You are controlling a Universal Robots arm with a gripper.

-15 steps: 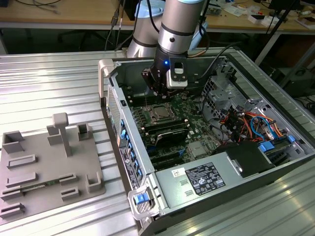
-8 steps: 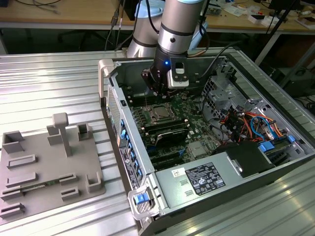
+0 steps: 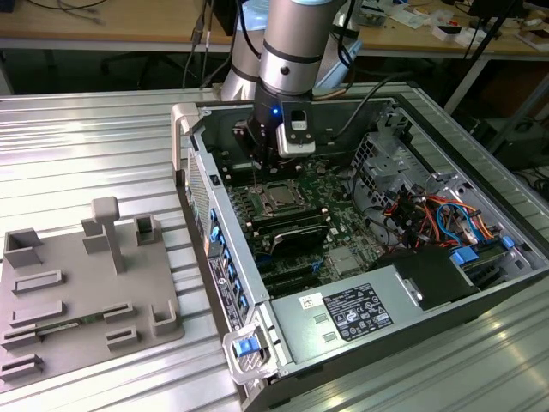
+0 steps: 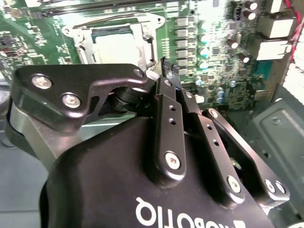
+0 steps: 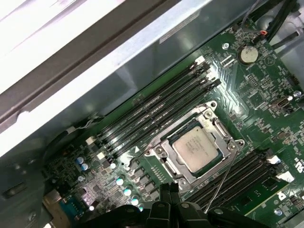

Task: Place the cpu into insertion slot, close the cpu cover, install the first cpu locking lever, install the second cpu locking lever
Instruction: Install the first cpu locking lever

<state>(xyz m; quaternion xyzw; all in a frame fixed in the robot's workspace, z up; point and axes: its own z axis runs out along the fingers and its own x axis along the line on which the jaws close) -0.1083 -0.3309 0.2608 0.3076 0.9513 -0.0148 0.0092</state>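
Note:
The cpu [image 5: 197, 149], silver-topped, lies in the insertion slot [image 5: 167, 167] on the green board. The cpu cover [image 5: 217, 127], a silver frame, lies flat around the chip. A thin wire locking lever [image 5: 222, 180] slants away from the socket's corner, unlatched, toward my gripper [image 5: 169, 191]. In the exterior view my gripper [image 3: 261, 165] hangs just above the board, a little beyond the socket [image 3: 279, 199] toward the case's back wall. In the second wrist view the black fingertips [image 4: 166, 66] meet with nothing seen between them, next to the socket [image 4: 116, 43].
Long black memory slots [image 5: 156, 111] flank the socket on both sides. The case's metal wall [image 5: 118, 61] rises close behind. A grey power supply box [image 3: 352, 313] and a cable bundle [image 3: 433, 215] fill the exterior view's right. A grey fixture tray [image 3: 81, 292] lies outside the case.

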